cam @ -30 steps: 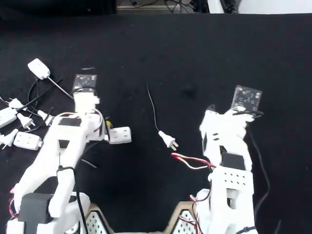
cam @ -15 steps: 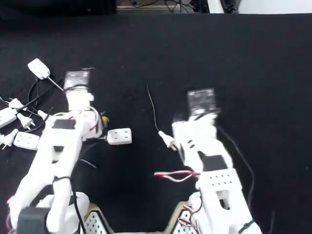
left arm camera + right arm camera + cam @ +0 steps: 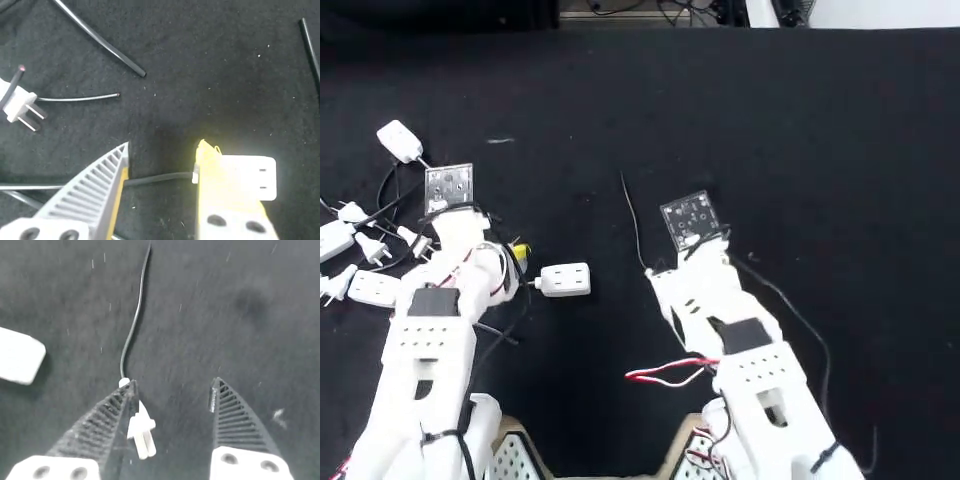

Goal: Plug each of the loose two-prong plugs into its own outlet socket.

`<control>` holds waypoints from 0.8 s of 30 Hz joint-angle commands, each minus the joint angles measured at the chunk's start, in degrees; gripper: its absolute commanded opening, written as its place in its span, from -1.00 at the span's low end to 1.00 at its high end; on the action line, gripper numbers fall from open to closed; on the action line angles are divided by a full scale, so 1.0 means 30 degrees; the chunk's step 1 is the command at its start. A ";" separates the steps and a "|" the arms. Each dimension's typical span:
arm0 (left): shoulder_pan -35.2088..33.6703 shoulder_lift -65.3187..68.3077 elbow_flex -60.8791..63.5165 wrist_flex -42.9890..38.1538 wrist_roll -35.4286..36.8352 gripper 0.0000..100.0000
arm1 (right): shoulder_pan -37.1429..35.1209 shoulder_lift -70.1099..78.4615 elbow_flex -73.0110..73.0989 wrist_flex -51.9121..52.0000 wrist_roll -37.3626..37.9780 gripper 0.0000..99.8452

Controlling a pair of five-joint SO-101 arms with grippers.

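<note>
2 white robot arms sat side by side over a black table.

The left hand was released, its grey ribbed finger and yellow finger spread wide and low over the table. A white outlet socket lay just outside the yellow finger, partly hidden behind it, slots facing up. The socket's black cable ran across the gap between the 2 fingers. A loose plug with 2 prongs lay well out past the grey finger, with cut wire ends near it.

The right hand was also released, fingers apart, gripping nothing. A white two-prong plug lay on the table right against the inner side of 1 finger, prongs pointing back toward the wrist. Its thin black cord trailed away ahead of the hand.

From above, a cluster of spare plugs and sockets lay on the outer side of the left arm, away from the right arm.
</note>
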 commanded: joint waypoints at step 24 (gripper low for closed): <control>-0.0249 -0.0733 0.1832 -0.3048 0.0264 -0.56 | -0.2227 1.3231 -0.9070 0.3868 0.3018 -0.80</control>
